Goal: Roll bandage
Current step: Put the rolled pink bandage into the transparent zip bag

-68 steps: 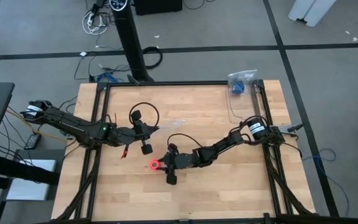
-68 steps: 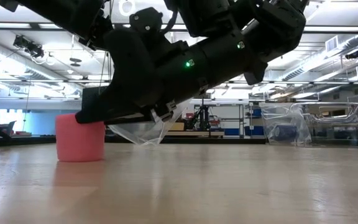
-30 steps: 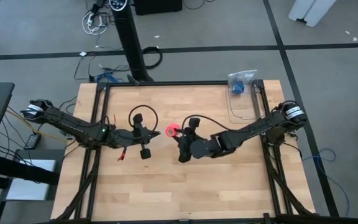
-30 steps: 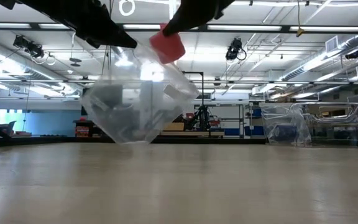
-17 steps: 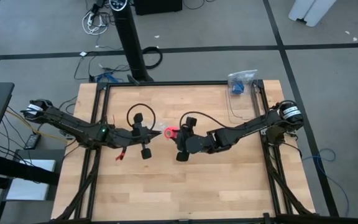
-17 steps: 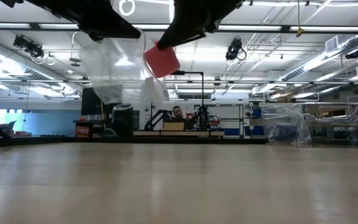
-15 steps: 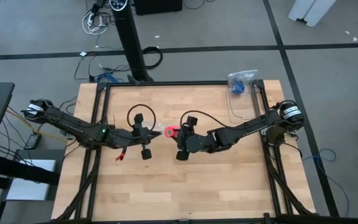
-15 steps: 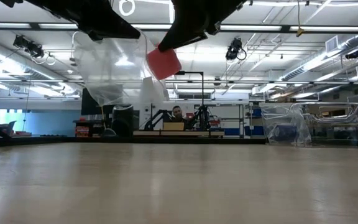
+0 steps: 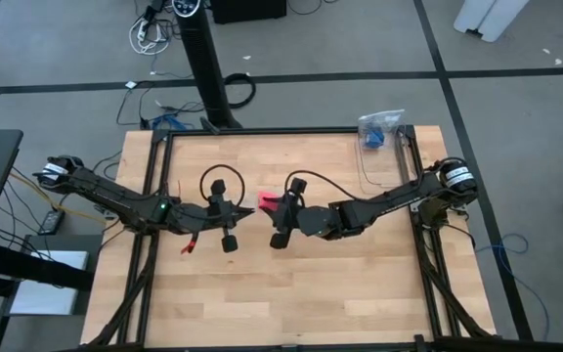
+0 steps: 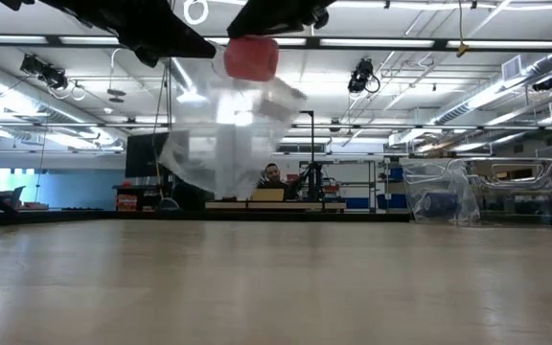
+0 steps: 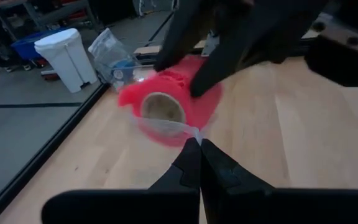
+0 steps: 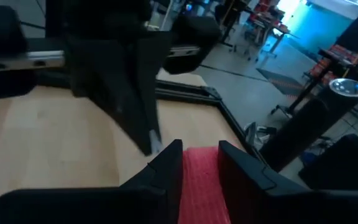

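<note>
You had the rolling done — the bandage roll [image 10: 252,57], a soft pink cylinder with a hollow core, hung mid-table clamped in the right gripper [image 9: 273,208]. The left gripper [image 11: 199,151], fingers together, pinched a clear crinkly plastic bag [image 10: 223,144]. Next, I judge, called for easing roll into bag.

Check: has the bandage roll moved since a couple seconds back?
Yes. The bandage roll went from the table's near side up toward the middle, off the wood, held in the right tool.
</note>
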Available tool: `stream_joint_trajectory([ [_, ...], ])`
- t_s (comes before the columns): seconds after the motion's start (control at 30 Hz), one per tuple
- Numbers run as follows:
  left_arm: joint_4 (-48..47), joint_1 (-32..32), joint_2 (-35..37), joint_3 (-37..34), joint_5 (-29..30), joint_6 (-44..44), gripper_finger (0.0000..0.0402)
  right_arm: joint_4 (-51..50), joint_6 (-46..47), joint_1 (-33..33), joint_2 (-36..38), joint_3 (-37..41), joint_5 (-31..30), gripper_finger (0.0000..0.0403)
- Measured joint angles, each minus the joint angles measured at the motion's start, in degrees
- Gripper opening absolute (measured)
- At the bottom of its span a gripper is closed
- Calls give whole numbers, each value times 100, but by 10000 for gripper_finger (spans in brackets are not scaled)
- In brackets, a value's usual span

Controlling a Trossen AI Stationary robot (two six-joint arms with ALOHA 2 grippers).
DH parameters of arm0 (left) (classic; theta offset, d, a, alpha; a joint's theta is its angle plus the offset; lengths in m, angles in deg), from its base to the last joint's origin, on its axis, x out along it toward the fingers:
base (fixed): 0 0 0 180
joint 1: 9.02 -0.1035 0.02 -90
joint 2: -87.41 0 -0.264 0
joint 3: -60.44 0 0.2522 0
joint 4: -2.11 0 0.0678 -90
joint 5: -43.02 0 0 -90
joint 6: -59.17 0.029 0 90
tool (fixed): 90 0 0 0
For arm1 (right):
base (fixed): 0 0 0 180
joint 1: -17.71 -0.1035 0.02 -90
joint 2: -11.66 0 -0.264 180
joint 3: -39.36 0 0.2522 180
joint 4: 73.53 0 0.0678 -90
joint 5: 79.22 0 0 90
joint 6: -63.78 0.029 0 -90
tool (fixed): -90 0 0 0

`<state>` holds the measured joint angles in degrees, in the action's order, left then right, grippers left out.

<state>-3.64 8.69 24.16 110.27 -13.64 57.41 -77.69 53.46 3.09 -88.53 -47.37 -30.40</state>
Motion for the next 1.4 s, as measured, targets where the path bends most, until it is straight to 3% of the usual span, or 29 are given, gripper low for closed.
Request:
stream_joint_trajectory([
  [0.27,514,12,-1,0,2,153,1,-814,93,3,0,0,109,70],
  [0.77,1115,15,-145,0,-327,306,1,-457,526,229,0,0,2133,62],
  [0.93,1865,13,-427,-168,-588,393,1,-320,622,234,-8,4,2130,66],
  [1.03,2979,13,-512,-643,-919,454,1,-339,699,177,-11,4,2128,70],
  [1.2,4229,13,-513,-1570,-964,270,1,-836,793,134,-11,4,1840,71],
  [1.4,4214,13,-513,-2060,-768,-217,1,-1546,1214,186,-9,1,1854,74],
])
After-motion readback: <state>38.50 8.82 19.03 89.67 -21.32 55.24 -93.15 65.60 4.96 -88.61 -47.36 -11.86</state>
